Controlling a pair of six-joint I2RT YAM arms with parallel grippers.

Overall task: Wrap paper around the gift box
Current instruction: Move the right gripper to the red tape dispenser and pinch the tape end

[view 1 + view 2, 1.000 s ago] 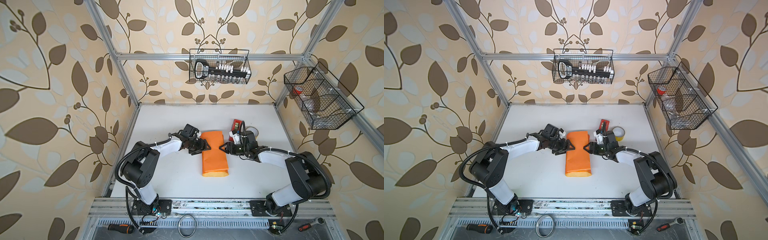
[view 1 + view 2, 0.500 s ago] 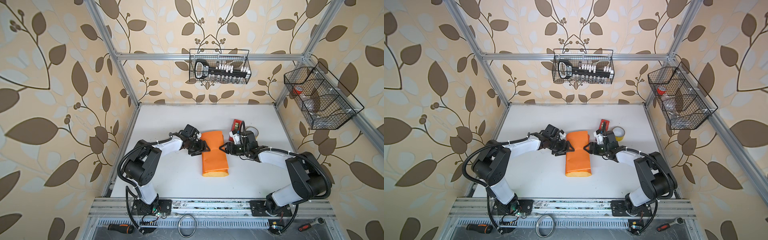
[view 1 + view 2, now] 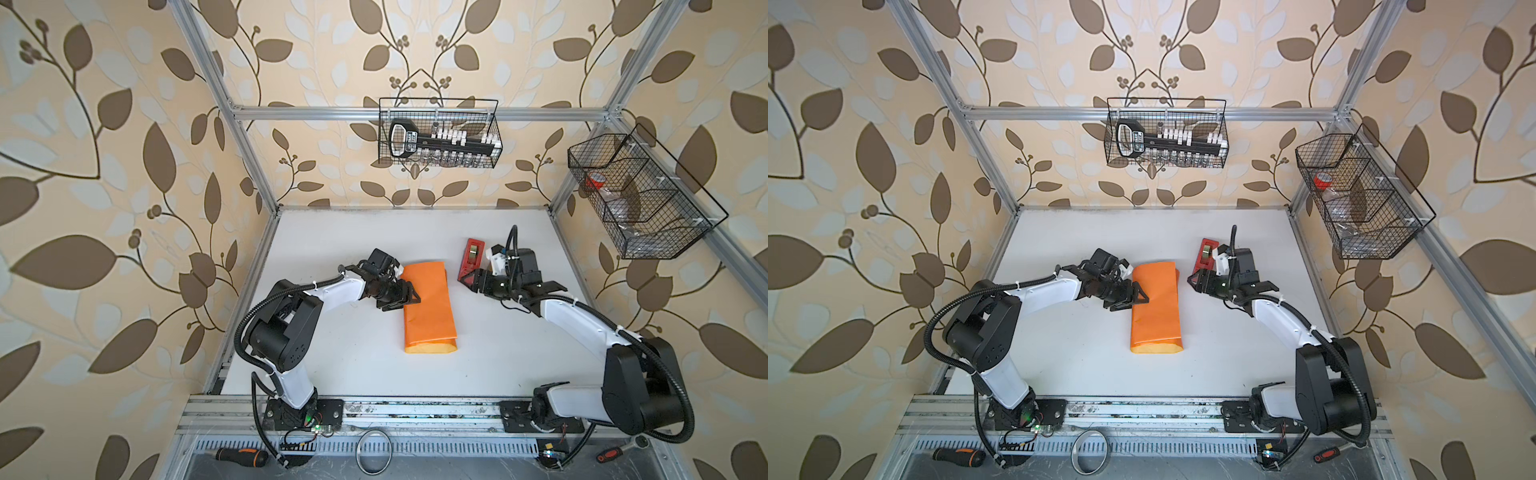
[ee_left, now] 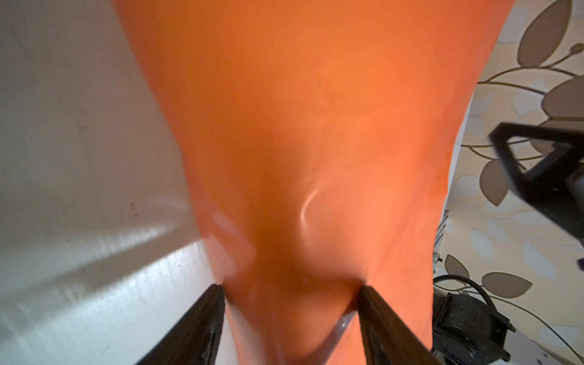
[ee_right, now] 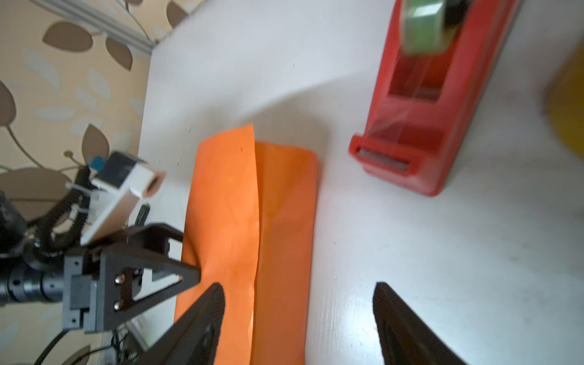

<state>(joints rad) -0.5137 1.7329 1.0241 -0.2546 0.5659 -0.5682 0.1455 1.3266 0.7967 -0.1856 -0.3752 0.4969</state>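
Jaws of your left gripper stand apart with their tips set down on the left edge of the paper. From the wrist view they seem to press the sheet flat rather than pinch it, which I judge is meant to stop the fold from springing open. Your right gripper has its jaws spread wide and empty, hanging just above the table in the gap between the paper and the red tape dispenser, clear of both. An empty gripper that near the dispenser suggests the next step is to fetch tape while your left arm pins the wrap. The paper lies mid-table as a long, flat bundle, glossy orange side out, with one flap overlapping the other along a seam that runs its length. A strip of the yellow-tan side shows at the near end, by the arm bases. You cannot see the gift box; it is presumably inside the fold, though nothing here proves it. Both ends look unfolded, so the wrap is roughly midway. Watch the seam: if the left tips slide, the flap could lift.
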